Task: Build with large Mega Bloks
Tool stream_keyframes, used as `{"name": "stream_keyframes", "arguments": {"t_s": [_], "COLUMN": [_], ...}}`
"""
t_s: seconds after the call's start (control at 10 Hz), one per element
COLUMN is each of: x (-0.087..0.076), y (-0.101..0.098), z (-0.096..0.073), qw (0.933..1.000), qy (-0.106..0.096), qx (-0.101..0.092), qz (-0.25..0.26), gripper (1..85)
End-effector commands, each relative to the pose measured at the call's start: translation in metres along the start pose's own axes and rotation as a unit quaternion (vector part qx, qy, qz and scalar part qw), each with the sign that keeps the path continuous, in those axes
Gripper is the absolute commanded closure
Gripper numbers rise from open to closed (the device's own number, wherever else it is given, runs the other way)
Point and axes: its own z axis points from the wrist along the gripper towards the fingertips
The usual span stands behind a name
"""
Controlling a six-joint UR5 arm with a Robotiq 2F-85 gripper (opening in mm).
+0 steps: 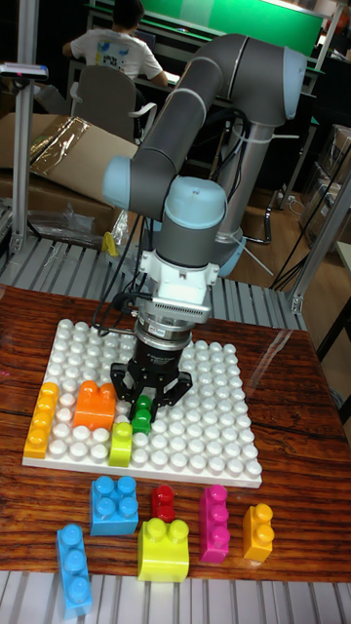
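My gripper [144, 408] hangs over the white studded baseplate [195, 439], shut on a dark green block [142, 413] seated on the studs. An orange block [95, 405] sits on the plate to its left, a lime block [121, 444] just below it, and a long yellow block [42, 419] along the plate's left edge. Loose blocks lie on the table in front of the plate: blue [114, 505], red [163, 503], magenta [214, 524], orange-yellow [258, 532], yellow-green [164, 550] and a second blue one [73, 568].
The wooden table [292, 468] ends at a metal frame at the front and back. A person sits at a desk in the far background, beyond cardboard [58, 156] and a chair.
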Motion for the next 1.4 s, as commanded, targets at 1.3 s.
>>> {"name": "stream_keyframes", "arguments": {"t_s": [1.3], "x": [-0.0038], "y": [0.0029], "z": [-0.0056], "qw": [0.9981], "qy": [-0.006], "qx": [-0.040], "qz": [-0.048], "gripper": [45.7]}}
